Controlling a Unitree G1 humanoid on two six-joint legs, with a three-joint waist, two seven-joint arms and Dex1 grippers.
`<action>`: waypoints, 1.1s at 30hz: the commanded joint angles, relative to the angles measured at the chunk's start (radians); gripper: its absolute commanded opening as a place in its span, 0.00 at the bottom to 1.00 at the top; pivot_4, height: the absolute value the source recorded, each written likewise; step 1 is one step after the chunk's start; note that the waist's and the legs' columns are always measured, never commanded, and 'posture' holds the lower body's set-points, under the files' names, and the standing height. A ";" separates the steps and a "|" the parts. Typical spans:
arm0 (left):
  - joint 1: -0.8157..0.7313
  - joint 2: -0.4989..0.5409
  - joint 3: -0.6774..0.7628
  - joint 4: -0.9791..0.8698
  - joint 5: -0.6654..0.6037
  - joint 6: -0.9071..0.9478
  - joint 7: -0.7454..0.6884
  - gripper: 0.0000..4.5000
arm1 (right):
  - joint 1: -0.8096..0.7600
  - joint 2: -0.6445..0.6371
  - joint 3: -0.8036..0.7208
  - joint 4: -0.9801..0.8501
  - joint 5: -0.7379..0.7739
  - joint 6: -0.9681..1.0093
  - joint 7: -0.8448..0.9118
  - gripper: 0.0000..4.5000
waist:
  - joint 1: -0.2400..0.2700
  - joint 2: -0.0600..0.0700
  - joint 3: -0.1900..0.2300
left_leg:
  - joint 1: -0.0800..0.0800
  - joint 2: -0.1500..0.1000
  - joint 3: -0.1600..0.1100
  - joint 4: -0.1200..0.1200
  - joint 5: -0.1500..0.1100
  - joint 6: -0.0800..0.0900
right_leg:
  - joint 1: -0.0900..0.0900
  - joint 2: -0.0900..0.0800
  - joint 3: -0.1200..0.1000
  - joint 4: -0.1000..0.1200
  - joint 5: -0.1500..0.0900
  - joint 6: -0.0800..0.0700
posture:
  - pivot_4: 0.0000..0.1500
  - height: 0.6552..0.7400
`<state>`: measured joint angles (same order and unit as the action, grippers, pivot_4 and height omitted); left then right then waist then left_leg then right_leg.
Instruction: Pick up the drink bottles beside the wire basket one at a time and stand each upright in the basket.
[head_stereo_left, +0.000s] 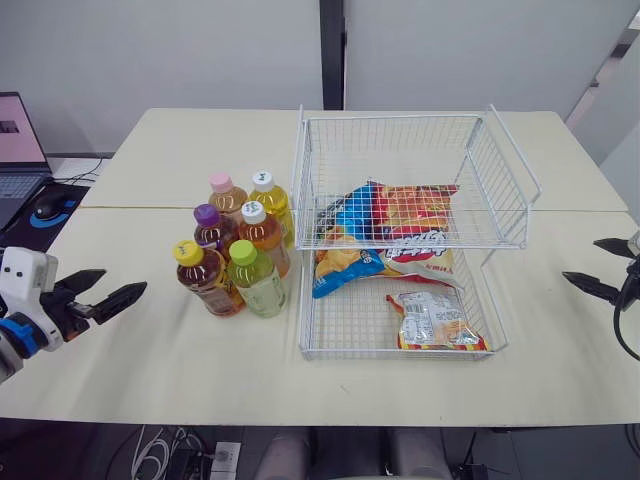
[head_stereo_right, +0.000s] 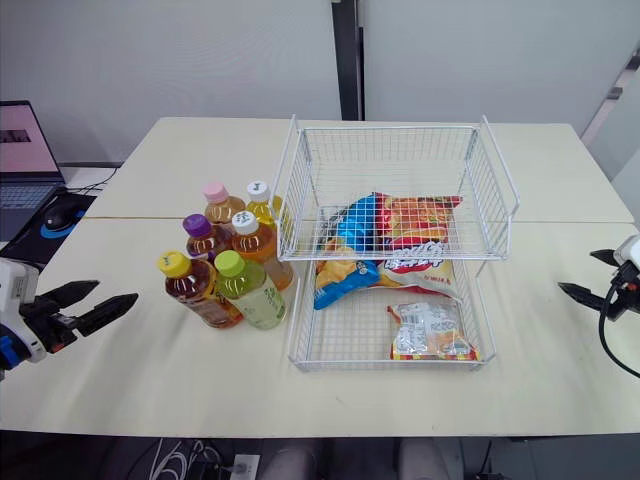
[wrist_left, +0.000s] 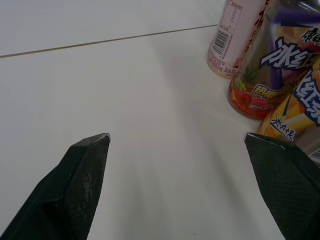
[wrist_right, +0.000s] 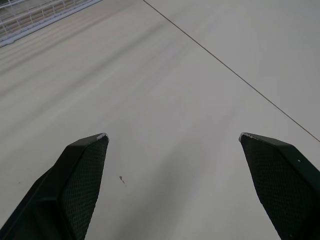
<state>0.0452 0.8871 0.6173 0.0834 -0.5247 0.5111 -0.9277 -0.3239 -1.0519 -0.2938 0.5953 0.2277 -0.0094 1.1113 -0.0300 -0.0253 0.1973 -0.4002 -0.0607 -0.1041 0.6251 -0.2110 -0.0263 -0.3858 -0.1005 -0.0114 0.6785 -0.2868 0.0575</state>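
- Bottles (head_stereo_left: 238, 250): six stand upright, caps up, in a tight cluster on the table (head_stereo_left: 150, 370), just beside the left wall of the wire basket (head_stereo_left: 400, 352). None is in the basket yet, so I judge the task to be at its first pick.
- Left end effector (head_stereo_left: 122, 283): empty, with its two fingers spread wide. It hovers low over the table near the left front, fingertips aimed toward the cluster.
- Direction: the cluster lies to this end effector's right and slightly further from the robot. The yellow-capped bottle (head_stereo_left: 205, 280) at the front-left corner is nearest, with open table between it and the fingertips.
- Axis: each bottle's long axis is vertical, so a sideways grasp across the body looks like the natural approach, and no turning is needed before setting it down.
- Right end effector (head_stereo_left: 583, 262): also spread open and empty. It is on the far side of the basket, well apart from the bottles, with the basket in between, so the left arm is clearly better placed.
- Crowding: the green-capped bottle (head_stereo_left: 257, 280) sits against the yellow-capped one, and the purple-capped bottle (head_stereo_left: 212, 230) is close behind, so a finger pushed in too far could topple a neighbour.
- Basket room: two chips bags (head_stereo_left: 390, 225) and a small packet (head_stereo_left: 432, 320) lie inside, and the bare wire at the front left seems the easiest landing spot.
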 joint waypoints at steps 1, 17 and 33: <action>0.009 0.023 0.041 -0.015 -0.003 -0.017 -0.001 0.99 | -0.024 -0.007 -0.021 -0.016 0.018 0.003 -0.008 1.00 | 0.000 0.000 0.000 | 0.000 0.000 0.000 0.000 0.000 0.000 | 0.000 0.000 0.000 0.000 0.000 0.000 | 1.00 1.00; 0.096 -0.012 0.123 -0.120 -0.054 0.007 0.037 0.99 | -0.111 -0.001 0.002 0.166 -0.040 -0.119 -0.073 1.00 | 0.001 0.000 0.000 | 0.000 0.001 0.001 0.000 0.000 0.000 | -0.001 -0.001 0.001 0.000 0.001 -0.001 | 1.00 1.00; 0.171 0.029 0.240 -0.199 -0.173 0.187 0.031 0.99 | 0.094 -0.141 -0.304 -0.340 0.338 0.289 0.141 1.00 | 0.000 0.005 -0.001 | 0.000 0.002 0.003 0.000 -0.001 0.001 | -0.001 0.000 0.001 0.000 0.000 -0.002 | 1.00 1.00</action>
<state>0.2154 0.9160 0.8316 -0.1322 -0.7134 0.7250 -0.9035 -0.2331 -1.1543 -0.5291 0.3671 0.4828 0.1780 1.2255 -0.0303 -0.0200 0.1963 -0.4003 -0.0578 -0.1016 0.6249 -0.2123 -0.0252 -0.3873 -0.1013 -0.0104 0.6783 -0.2867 0.0554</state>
